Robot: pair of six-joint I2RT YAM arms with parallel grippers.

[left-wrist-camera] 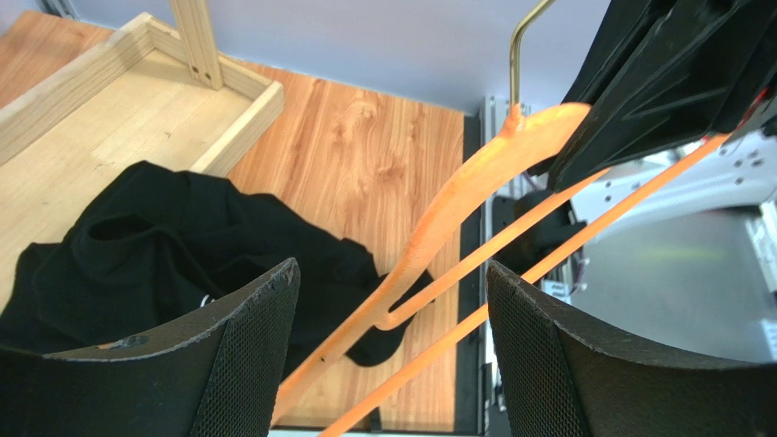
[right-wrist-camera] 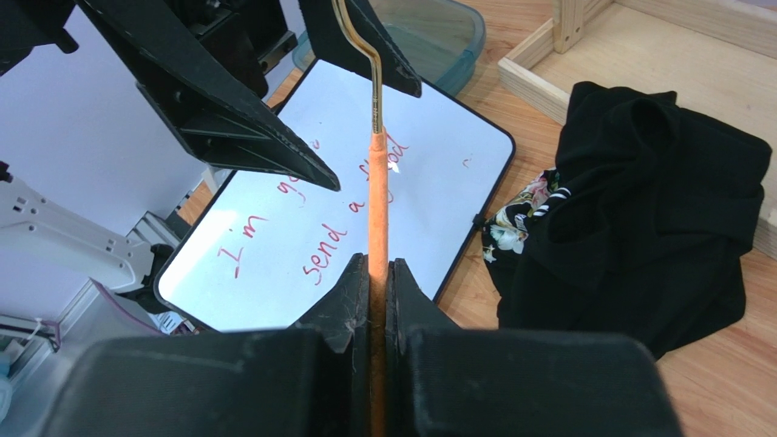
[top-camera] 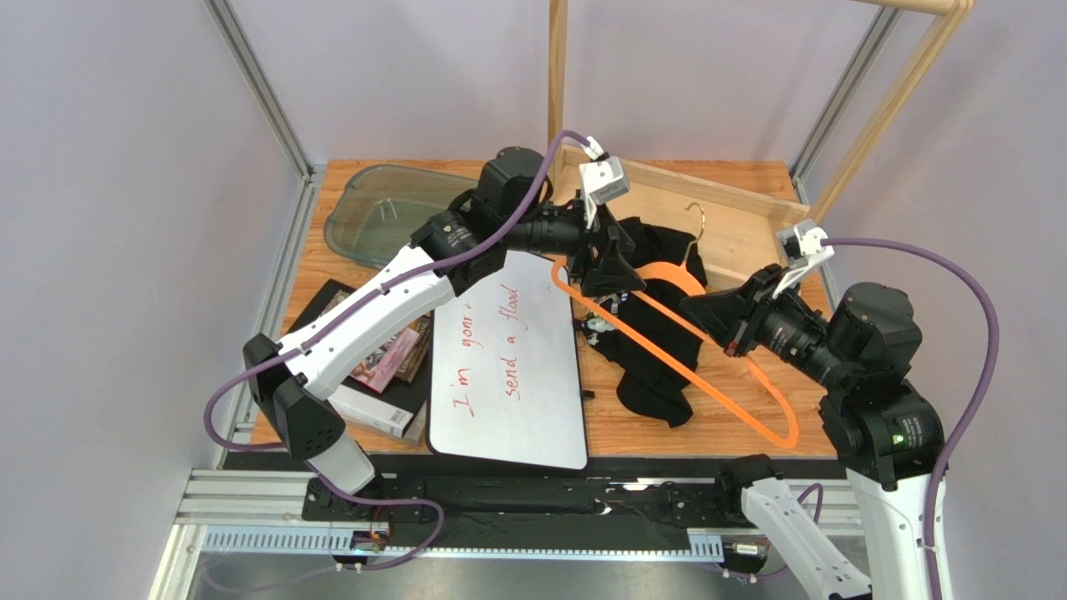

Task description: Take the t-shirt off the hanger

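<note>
1. The right gripper point(right-wrist-camera: 377, 269) has its two fingers pressed together on the orange bar of the hanger point(right-wrist-camera: 377, 196). It holds the hanger in the air above the table point(left-wrist-camera: 365, 146).
2. The left gripper point(left-wrist-camera: 392, 273) is spread wide and grips nothing. In the right wrist view its fingers stand on both sides of the metal hook point(right-wrist-camera: 376, 100), and I see no contact with it.
3. The hanger looks bare; no cloth hangs on its shoulders or on its lower bar.
4. The t-shirt point(right-wrist-camera: 638, 200) lies as a crumpled black heap on the table, below and beside the hanger. Only a small piece of the flower print shows at its edge.
5. My judgement is that the main step is done, because the t-shirt is already off. What comes next is to pass the hanger to the left gripper.
6. The shallow wooden base of the rack point(left-wrist-camera: 109, 118) holds part of the t-shirt, and the rest spills over its edge onto the table.
7. The clear tub point(top-camera: 357, 200) at the far left corner seems to hold nothing.
8. A whiteboard point(right-wrist-camera: 438, 155) with red writing lies flat just beside the heap.
</note>
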